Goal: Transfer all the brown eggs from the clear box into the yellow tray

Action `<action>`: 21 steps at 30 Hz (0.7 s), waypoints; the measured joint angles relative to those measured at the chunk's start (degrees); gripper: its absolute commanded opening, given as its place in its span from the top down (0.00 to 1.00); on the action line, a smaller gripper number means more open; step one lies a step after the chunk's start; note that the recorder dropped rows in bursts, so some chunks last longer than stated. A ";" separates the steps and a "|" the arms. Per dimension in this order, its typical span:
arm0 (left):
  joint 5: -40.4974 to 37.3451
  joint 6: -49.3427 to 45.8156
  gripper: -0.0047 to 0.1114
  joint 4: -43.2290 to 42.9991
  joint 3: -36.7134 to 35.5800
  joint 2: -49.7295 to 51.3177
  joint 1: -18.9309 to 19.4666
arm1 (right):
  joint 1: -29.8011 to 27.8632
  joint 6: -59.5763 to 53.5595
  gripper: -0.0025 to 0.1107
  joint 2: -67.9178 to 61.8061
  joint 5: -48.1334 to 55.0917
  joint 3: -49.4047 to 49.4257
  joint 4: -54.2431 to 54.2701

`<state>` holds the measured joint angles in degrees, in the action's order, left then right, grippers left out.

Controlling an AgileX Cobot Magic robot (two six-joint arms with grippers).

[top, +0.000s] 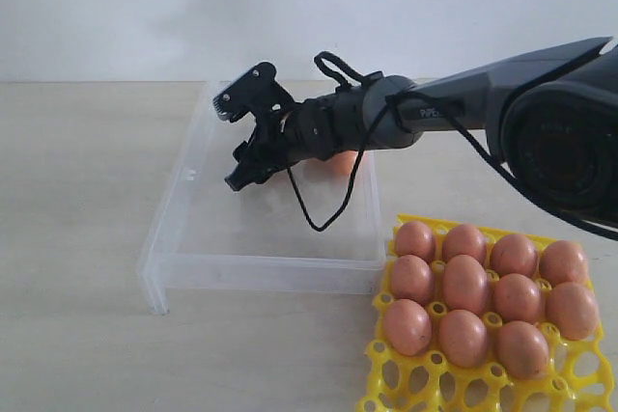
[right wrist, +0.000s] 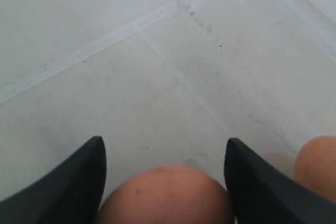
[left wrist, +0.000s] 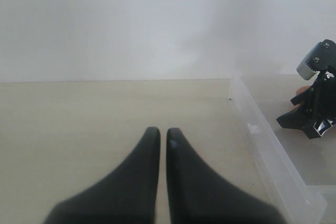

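Straddling brown egg [right wrist: 165, 195] w/ my right tool [right wrist: 164, 141], wide open, no grip. Shell prob. light, slick, fragile; I'd pinch mid-girth gently.

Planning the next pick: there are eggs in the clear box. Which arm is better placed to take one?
Right. The right gripper hangs open inside the clear box, one egg between its fingers. The left gripper is shut, over the table outside the box.
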<state>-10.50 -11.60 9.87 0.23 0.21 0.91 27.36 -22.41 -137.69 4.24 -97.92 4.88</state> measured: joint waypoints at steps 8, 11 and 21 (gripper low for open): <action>0.00 0.00 0.92 0.00 0.00 0.00 0.00 | 0.00 0.00 0.46 0.12 1.43 -0.25 -1.63; 0.00 0.00 0.92 0.00 0.00 0.00 0.00 | 0.00 0.00 0.46 0.86 2.96 -0.25 -1.89; 0.00 0.00 0.92 0.00 0.00 0.00 0.00 | 0.00 6.46 0.46 7.46 14.66 -0.05 -1.54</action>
<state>-10.50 -11.60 9.87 0.23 0.21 0.91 27.36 -15.95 -130.23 18.91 -97.97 3.34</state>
